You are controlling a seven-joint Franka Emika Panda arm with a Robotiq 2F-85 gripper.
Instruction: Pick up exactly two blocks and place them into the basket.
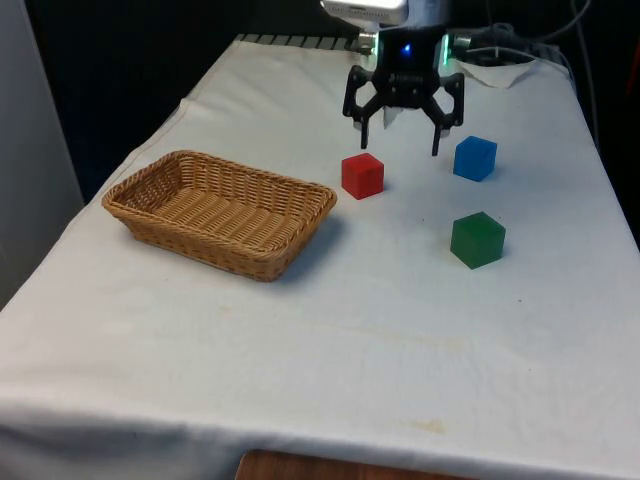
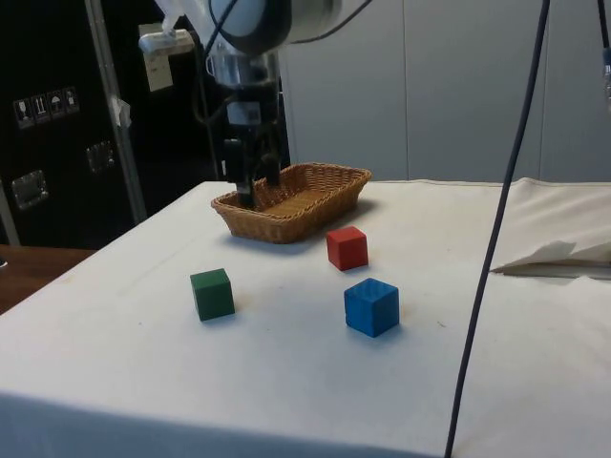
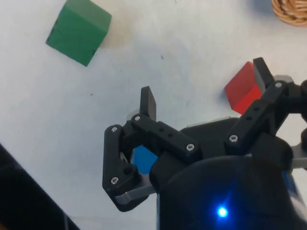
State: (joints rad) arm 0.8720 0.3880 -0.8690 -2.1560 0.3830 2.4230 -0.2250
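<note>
My gripper [image 1: 400, 138] hangs open and empty above the cloth, a little nearer the front camera than the gap between the red block [image 1: 362, 175] and the blue block [image 1: 475, 158]. The green block [image 1: 477, 240] lies nearer the camera, on the front view's right. The wicker basket [image 1: 150, 190] stands empty on the front view's left. In the side view the gripper [image 2: 256, 183] hangs in front of the basket [image 2: 329, 181], with the red block [image 2: 347, 247], blue block [image 2: 371, 306] and green block [image 2: 212, 293] apart on the cloth. In the wrist view the gripper [image 3: 206, 88] has the red block [image 3: 240, 91] beside one finger, the blue block [image 3: 143, 158] under it, the green block [image 3: 79, 31] further off.
A crumpled white sheet [image 1: 500, 70] lies at the table's far end, also seen in the side view [image 2: 563, 258]. A dark cable [image 2: 492, 248] hangs across the side view. The table's edges drop off on both sides.
</note>
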